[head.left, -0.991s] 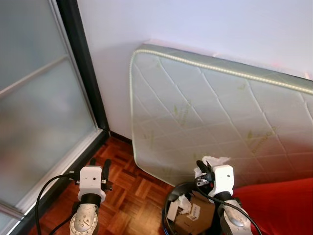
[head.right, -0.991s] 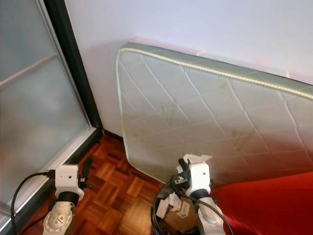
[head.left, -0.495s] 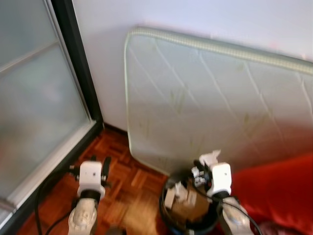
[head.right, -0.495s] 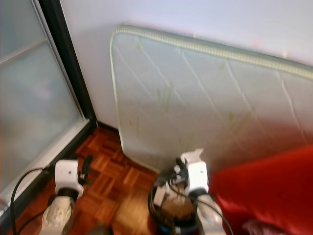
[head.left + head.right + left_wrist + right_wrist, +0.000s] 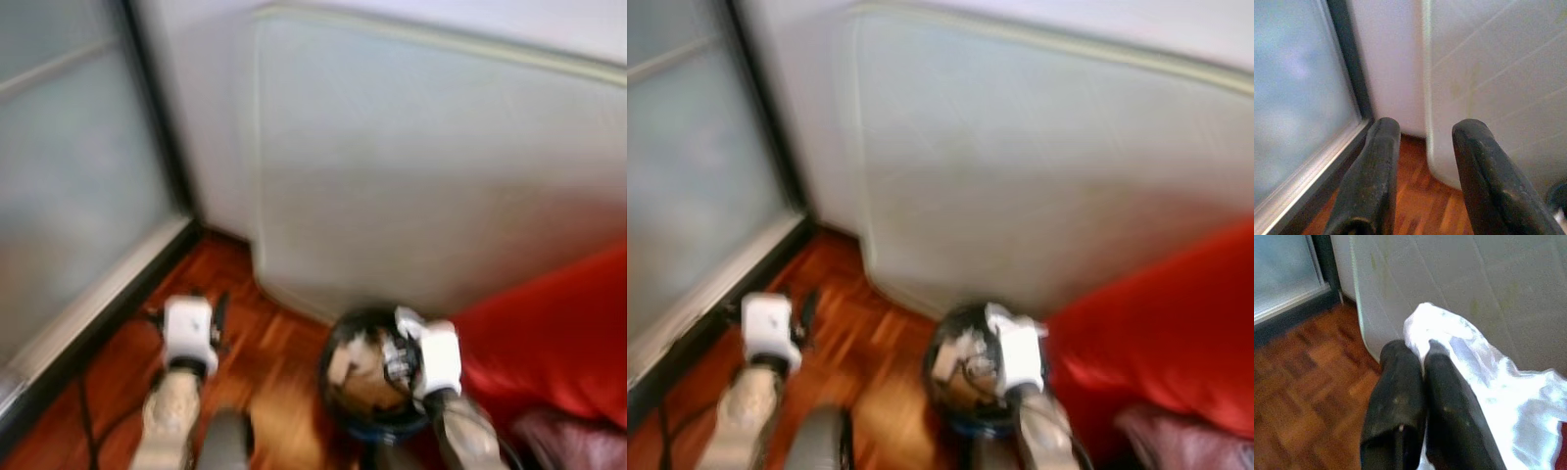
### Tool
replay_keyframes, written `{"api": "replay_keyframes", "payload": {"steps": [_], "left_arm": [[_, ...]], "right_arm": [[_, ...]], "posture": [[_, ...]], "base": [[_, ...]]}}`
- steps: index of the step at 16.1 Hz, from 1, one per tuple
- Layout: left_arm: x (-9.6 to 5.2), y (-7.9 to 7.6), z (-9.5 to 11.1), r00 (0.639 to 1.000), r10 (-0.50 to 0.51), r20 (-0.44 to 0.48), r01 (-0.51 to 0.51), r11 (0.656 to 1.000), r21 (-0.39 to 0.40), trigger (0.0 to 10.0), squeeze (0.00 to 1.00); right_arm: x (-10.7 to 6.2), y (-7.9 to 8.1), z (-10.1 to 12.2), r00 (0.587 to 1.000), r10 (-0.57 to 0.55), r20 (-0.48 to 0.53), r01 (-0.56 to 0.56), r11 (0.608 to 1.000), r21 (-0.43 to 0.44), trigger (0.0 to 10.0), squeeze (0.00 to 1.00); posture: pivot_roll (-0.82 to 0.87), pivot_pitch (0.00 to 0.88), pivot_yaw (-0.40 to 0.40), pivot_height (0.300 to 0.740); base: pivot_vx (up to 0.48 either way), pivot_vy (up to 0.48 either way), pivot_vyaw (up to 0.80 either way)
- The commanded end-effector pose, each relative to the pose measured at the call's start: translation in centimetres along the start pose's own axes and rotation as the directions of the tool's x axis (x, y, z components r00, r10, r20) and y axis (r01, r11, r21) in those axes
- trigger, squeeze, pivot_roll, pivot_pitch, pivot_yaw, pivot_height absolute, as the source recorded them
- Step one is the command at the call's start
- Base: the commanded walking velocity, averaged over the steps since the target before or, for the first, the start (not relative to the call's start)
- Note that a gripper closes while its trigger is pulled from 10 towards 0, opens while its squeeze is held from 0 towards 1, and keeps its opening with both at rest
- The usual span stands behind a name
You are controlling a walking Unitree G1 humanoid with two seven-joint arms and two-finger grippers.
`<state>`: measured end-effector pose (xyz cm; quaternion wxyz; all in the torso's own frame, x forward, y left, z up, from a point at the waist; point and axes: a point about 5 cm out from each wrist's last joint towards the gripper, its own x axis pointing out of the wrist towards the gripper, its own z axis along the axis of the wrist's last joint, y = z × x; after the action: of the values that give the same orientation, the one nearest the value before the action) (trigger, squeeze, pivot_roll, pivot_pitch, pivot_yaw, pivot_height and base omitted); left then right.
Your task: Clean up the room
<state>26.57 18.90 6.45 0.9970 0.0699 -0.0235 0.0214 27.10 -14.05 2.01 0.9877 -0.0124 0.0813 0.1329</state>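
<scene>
The head views are blurred. A black trash bin stands on the parquet floor at the foot of a leaning mattress, with cardboard and paper scraps inside. My right gripper is shut on a crumpled white piece of paper or plastic. It hovers over the bin's right rim, where the white piece pokes up. My left gripper is open and holds nothing. It hangs above the floor to the left of the bin, with its arm near the glass door.
A pale quilted mattress leans against the white wall. A red cover fills the right side beside the bin. A frosted sliding door with a dark frame runs along the left. Parquet floor lies between door and bin.
The camera has tipped downward and the picture has blurred, so the bin sits higher in view. My right gripper still holds the white piece over the bin.
</scene>
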Motion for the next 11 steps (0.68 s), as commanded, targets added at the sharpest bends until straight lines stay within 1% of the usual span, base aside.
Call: {"api": "replay_keyframes", "payload": {"steps": [1, 5, 8, 11], "left_arm": [[0.07, -0.35, -0.33, 0.999, -0.011, -0.032, 0.01, 0.999, -0.031, 10.0, 0.0], [0.09, -0.64, -0.34, 0.999, -0.015, -0.035, 0.013, 0.999, -0.044, 10.0, 0.0], [0.1, -0.75, -0.3, 0.999, -0.009, -0.04, 0.007, 0.998, -0.054, 10.0, 0.0], [0.24, -0.74, -0.21, 0.999, -0.005, -0.039, 0.003, 0.998, -0.058, 10.0, 0.0]], "right_arm": [[-0.25, 0.29, -0.79, 0.999, 0.013, -0.039, -0.012, 1.0, 0.016, 10.0, 0.0], [0.3, 0.55, -0.64, 0.998, 0.034, -0.05, -0.033, 0.999, 0.022, 10.0, 0.0], [0.57, 0.88, -1.05, 0.993, 0.066, -0.099, -0.064, 0.998, 0.021, 10.0, 0.0], [0.68, 1.14, -1.38, 0.99, 0.071, -0.122, -0.068, 0.997, 0.027, 10.0, 0.0]], "posture": [[0.07, 0.15, -0.085, 0.63], [0.08, 0.155, -0.09, 0.63], [0.08, 0.163, -0.093, 0.63], [0.08, 0.167, -0.094, 0.63]], "base": [[0.0, 0.0, 0.0], [0.0, 0.0, 0.0], [0.0, 0.0, 0.0], [0.0, 0.0, 0.0]]}}
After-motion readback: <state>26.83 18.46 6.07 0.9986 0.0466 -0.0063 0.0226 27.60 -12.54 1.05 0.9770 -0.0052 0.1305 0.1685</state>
